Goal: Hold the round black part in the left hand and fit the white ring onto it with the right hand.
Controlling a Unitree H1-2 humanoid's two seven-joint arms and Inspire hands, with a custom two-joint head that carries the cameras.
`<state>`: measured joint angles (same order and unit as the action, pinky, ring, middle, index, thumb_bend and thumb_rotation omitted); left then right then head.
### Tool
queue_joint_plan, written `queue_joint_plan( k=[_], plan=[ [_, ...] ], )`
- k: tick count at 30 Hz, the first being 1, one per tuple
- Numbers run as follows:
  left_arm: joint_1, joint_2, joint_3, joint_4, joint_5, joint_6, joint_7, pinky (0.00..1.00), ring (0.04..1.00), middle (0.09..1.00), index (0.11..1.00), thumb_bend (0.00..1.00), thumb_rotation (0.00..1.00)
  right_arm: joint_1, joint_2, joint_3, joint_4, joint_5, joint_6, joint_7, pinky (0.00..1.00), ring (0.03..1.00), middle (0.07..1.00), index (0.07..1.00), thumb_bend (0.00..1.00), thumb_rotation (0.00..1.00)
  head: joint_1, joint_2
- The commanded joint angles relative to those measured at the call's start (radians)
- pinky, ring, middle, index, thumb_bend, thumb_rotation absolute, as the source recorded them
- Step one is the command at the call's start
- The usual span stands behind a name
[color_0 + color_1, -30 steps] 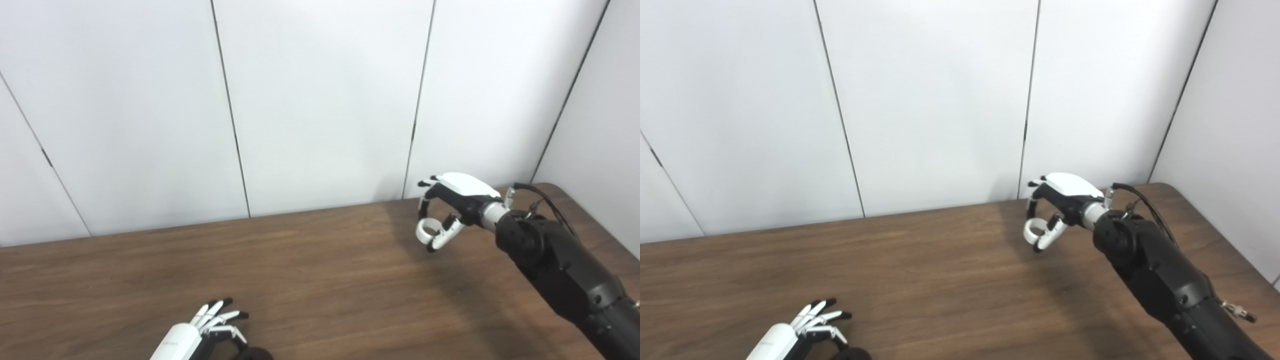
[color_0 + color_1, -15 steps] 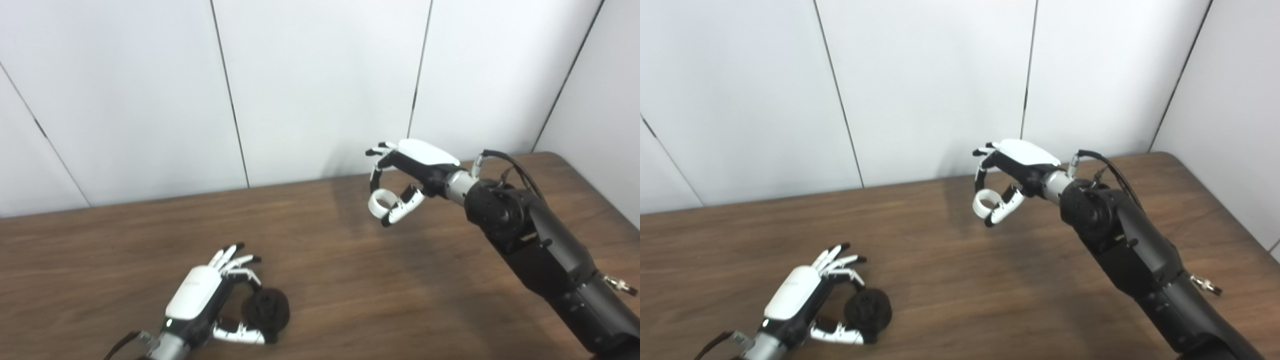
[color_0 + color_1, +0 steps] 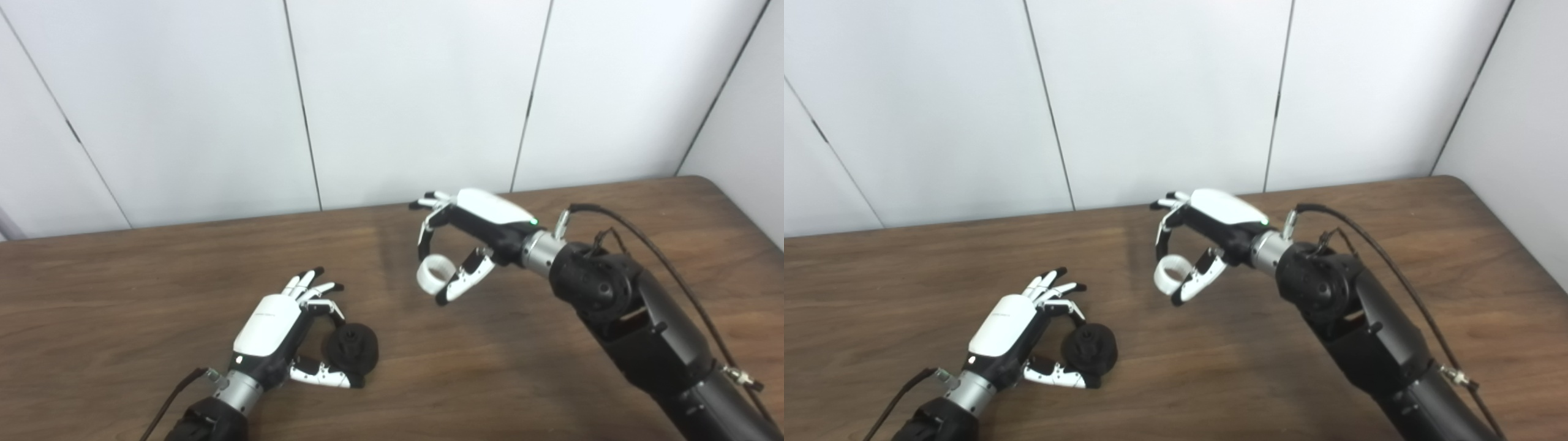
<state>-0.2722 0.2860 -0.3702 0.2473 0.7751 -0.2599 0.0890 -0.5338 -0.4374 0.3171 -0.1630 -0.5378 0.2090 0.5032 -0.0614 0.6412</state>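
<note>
Nearer now, right hand (image 3: pixel 474 239) pinches white ring (image 3: pixel 433 274); left hand (image 3: pixel 278 331) grips round black part (image 3: pixel 352 347).

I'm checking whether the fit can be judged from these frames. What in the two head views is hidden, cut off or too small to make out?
- Round black part: its near side is hidden by the left hand; whether it rests on the wooden table is unclear.
- White ring: contact points are covered by the right hand's fingers.
- Both arms: cut off by the bottom edge.
</note>
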Motion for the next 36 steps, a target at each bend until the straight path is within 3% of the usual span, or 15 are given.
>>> queue_joint_plan(
  k=[1, 8, 18, 36],
  plan=[
    [0.029, -0.024, -0.035, 0.064, 0.027, 0.033, -0.012, 1.0, 1.0, 0.869, 0.479, 0.52, 0.05, -0.04, 0.002, -0.004, -0.029, -0.001, -0.039, -0.018, 1.0, 1.0, 0.934, 0.476, 0.52, 0.13, 0.001, 0.001],
    [0.029, -0.027, -0.048, 0.062, 0.027, 0.043, -0.01, 1.0, 1.0, 0.871, 0.479, 0.52, 0.05, -0.033, 0.05, 0.046, -0.04, -0.016, -0.039, 0.001, 1.0, 1.0, 0.941, 0.477, 0.52, 0.13, 0.014, 0.002],
    [0.036, -0.03, -0.057, 0.04, 0.025, 0.057, -0.02, 1.0, 1.0, 0.87, 0.479, 0.52, 0.05, -0.029, 0.101, 0.073, -0.014, -0.024, -0.055, -0.002, 1.0, 1.0, 0.942, 0.476, 0.52, 0.13, 0.027, 0.009],
    [0.072, -0.031, -0.079, -0.042, 0.016, 0.1, -0.035, 1.0, 1.0, 0.87, 0.478, 0.52, 0.05, -0.013, 0.114, 0.096, -0.005, -0.017, -0.075, 0.0, 1.0, 1.0, 0.94, 0.476, 0.52, 0.13, 0.056, 0.029]
  ],
)
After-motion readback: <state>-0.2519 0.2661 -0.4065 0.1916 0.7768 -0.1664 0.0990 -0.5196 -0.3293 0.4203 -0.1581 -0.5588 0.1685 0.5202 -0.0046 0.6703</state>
